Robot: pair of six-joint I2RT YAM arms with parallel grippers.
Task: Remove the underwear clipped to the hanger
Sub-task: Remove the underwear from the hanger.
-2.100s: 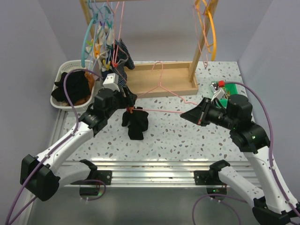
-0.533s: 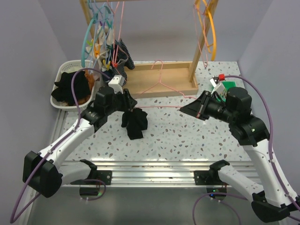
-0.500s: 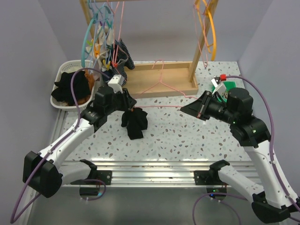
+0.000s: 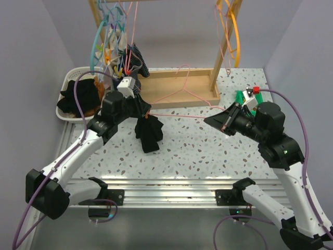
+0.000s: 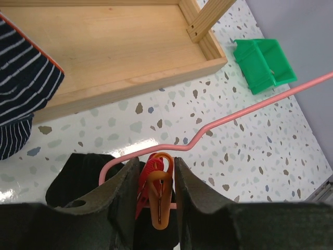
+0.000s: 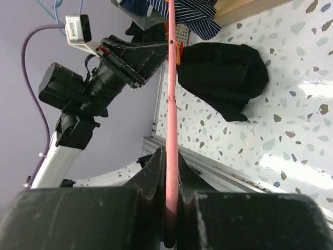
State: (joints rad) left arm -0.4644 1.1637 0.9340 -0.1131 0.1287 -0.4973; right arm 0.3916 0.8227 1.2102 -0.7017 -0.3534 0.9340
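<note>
Pink wire, thin and springy, spans the gap between the two arms. The hanger [image 4: 187, 116] is held at one end by the right gripper [image 6: 167, 156], its fingers clamped together on the bar. At the other end the left gripper [image 5: 156, 166] has its fingers pressed in on the orange-and-red clip [image 5: 157, 195]. The underwear [image 4: 148, 133] hangs from that clip below the left gripper, a limp, matte black bundle. Its lower folds appear to touch the speckled worktop [image 4: 208, 151]. The clip looks like hard, glossy plastic, small and rounded. I'd worry that it squirts sideways out of the squeeze, or gets pinched below its pivot so it never opens. A pull then would drag the whole hanger. A round wire this slim could also roll or slide in the right fingers. The soft cloth may stay snagged in the clip, or drop in a heap where it is awkward to pick up.
</note>
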